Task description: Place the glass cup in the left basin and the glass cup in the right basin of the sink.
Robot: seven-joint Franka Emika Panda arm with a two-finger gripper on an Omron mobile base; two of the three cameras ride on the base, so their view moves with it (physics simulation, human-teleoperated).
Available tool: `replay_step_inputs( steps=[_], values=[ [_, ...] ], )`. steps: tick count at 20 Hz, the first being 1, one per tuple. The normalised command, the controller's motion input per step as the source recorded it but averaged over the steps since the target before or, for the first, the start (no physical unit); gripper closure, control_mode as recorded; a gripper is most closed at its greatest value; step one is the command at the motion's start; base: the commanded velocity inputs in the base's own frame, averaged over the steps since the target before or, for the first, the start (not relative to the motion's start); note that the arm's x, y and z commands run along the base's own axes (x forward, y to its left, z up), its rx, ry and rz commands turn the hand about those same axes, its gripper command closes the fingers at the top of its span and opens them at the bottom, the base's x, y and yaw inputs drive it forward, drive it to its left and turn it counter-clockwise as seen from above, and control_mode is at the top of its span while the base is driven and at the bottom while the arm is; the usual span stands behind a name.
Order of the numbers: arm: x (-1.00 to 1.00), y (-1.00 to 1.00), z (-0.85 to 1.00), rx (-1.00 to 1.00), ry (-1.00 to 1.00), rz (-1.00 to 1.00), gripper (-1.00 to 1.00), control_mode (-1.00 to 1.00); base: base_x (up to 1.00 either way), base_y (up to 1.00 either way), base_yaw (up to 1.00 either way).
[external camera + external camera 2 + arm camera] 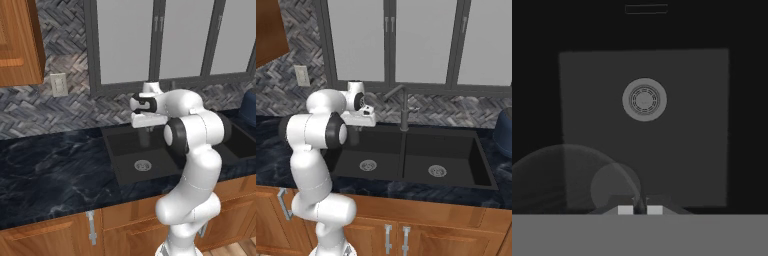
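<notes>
A dark marbled counter (491,197) carries the black sink (406,187) under frosted windows. The gripper (640,209) hangs above the left basin (677,150), its tips drawn close together on the thin rim of a glass cup (567,175). The transparent cup hangs below the tips, over the basin's floor and to one side of the round steel drain (644,99). Beyond the sink's divider lies the right basin (443,160), with the faucet (403,107) rising behind the divider.
</notes>
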Motion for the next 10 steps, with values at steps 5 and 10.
replay_step_inputs(
  steps=[5, 10],
  values=[
    [0.12, -0.01, -0.16, 0.01, -0.06, 0.21, 1.00, -1.00, 0.00, 0.00, 0.00],
    [0.12, 0.00, -0.34, 0.05, -0.02, 0.32, 1.00, -1.00, 0.00, 0.00, 0.00]
  ],
)
